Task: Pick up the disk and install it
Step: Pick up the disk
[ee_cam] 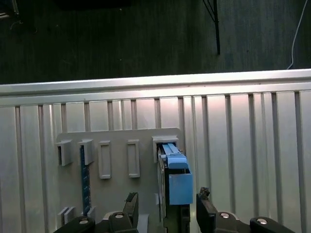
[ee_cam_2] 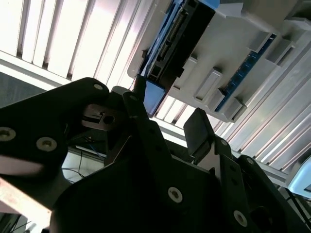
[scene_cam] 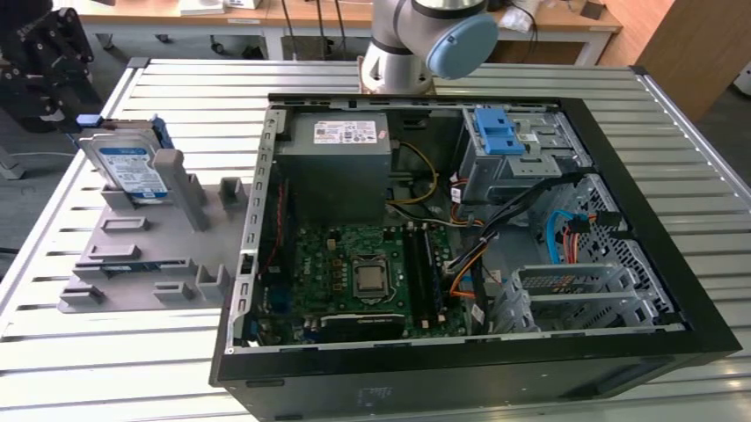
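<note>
Disk (scene_cam: 127, 167), the flat rectangular silver metal drive with a blue-and-white label and a thin blue plastic bracket, stands on edge in a slot of the pale grey plastic holder plate (scene_cam: 141, 264). It sits at that plate's far end, on the exterior view's left. From my station I see the plate lying flat on the slatted metal desk (scene_cam: 118, 369), just beside the open black computer case (scene_cam: 657, 352), which lies on its side to the exterior view's right. In the first wrist view I look along the disk's thin edge, and the dark gripper (ee_cam: 167, 200) is spread wide with one finger on each side of it. One of the fingers (ee_cam: 131, 205) stands clear of the disk. The other is close to the bracket's blue end tab, and I cannot tell whether it touches. Nothing is clamped between them. In the second wrist view the disk's connector edge shows above the black fingers, with the blue tab just beside one of them. Inside the case I can make out the grey metal power-supply box (scene_cam: 340, 167), the green motherboard (scene_cam: 352, 264) and the bright-blue plastic latch tabs (scene_cam: 499, 132) on the drive cage, all well apart from the disk.
</note>
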Motion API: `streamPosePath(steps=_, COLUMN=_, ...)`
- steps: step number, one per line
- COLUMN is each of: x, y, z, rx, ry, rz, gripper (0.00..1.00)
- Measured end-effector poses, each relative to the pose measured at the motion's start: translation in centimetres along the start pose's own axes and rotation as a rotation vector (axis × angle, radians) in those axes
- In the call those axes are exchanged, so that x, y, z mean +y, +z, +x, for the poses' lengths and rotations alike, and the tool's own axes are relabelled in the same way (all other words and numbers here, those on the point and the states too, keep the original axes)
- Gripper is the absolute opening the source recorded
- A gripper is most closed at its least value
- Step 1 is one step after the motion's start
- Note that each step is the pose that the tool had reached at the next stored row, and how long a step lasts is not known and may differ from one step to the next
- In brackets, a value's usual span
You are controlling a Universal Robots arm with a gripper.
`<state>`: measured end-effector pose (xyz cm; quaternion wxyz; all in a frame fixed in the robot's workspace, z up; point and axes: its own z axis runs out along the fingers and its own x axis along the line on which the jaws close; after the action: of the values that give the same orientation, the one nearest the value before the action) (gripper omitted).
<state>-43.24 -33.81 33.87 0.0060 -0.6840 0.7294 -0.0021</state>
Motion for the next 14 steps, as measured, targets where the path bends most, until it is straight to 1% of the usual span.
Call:
streamPosePath(steps=6, x=0.24, y=0.47, z=-0.4, rx=-0.0013, ry=0.0, rz=0.0, gripper=0.6)
streamPosePath(steps=7, x=0.33, y=0.55, z=-0.46, rx=-0.0012, ry=0.0, rz=-0.0001, gripper=0.66)
streamPosePath(steps=10, x=0.54, y=0.87, z=-0.71, rx=-0.0012, ry=0.0, rz=-0.0001, gripper=0.66)
streamPosePath(steps=14, x=0.77, y=1.51, z=-1.02, rx=-0.0012, ry=0.0, rz=-0.0001, gripper=0.66)
